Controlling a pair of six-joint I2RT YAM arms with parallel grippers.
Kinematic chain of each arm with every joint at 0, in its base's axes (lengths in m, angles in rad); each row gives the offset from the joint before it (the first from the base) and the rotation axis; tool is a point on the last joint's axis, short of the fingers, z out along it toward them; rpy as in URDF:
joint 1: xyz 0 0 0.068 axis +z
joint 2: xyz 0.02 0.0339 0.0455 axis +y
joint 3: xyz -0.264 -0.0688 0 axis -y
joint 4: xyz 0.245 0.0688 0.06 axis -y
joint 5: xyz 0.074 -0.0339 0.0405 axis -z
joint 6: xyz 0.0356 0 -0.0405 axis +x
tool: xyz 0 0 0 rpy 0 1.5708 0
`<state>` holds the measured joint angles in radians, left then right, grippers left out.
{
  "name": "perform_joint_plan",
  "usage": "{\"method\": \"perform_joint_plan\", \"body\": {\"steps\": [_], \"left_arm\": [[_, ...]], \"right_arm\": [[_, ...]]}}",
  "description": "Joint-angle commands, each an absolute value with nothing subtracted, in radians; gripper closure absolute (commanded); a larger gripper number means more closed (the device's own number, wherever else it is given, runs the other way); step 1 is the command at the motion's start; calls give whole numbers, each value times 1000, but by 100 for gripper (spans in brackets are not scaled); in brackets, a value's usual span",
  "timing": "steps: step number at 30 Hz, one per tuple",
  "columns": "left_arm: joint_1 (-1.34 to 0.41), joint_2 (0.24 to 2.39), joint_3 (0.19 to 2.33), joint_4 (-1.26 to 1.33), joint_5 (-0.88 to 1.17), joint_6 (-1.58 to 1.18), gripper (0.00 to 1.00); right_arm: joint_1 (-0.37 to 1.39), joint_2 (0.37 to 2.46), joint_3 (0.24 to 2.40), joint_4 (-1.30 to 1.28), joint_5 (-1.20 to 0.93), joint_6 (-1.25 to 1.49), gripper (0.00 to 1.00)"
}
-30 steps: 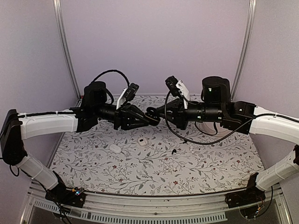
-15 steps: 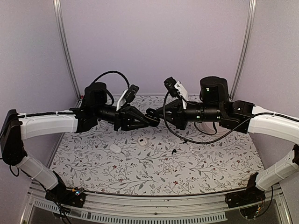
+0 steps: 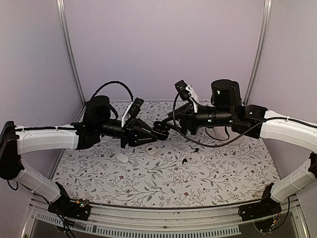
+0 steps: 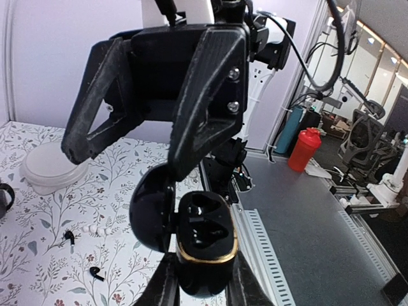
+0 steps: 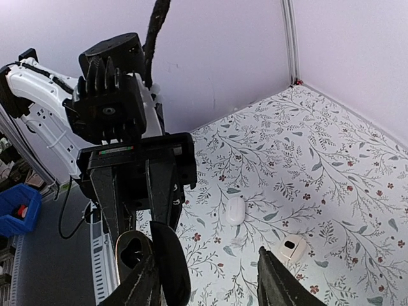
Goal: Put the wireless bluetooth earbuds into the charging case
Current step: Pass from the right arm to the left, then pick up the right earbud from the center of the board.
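floral tablecloth (image 3: 223, 173), earbud (image 3: 184, 161) lying 5 o'clock of the left gripper (image 4: 204, 287), which clamps the open charging case (image 4: 205, 239) ready for loading; right gripper (image 5: 210, 284) jaws spread apart.

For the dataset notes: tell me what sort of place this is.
Probably a robotics lab: plain booth walls around a floral tabletop, with an office chair and red bottle beyond.

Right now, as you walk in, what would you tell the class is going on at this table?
The left gripper holds the black charging case up off the table, with its lid open and both slots empty. The right gripper faces it with jaws open, holding nothing. Two black earbuds lie on the floral table, not yet picked up.
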<state>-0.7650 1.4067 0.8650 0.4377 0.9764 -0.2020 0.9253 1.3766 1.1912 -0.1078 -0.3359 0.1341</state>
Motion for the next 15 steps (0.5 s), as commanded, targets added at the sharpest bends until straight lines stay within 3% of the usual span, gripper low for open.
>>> {"method": "perform_joint_plan", "body": {"steps": [1, 15], "left_arm": [[-777, 1402, 822, 512, 904, -187, 100], [-778, 1360, 540, 822, 585, -324, 100]], "right_arm": [[911, 1367, 1152, -40, -375, 224, 43], [881, 1270, 1027, -185, -208, 423, 15]]}}
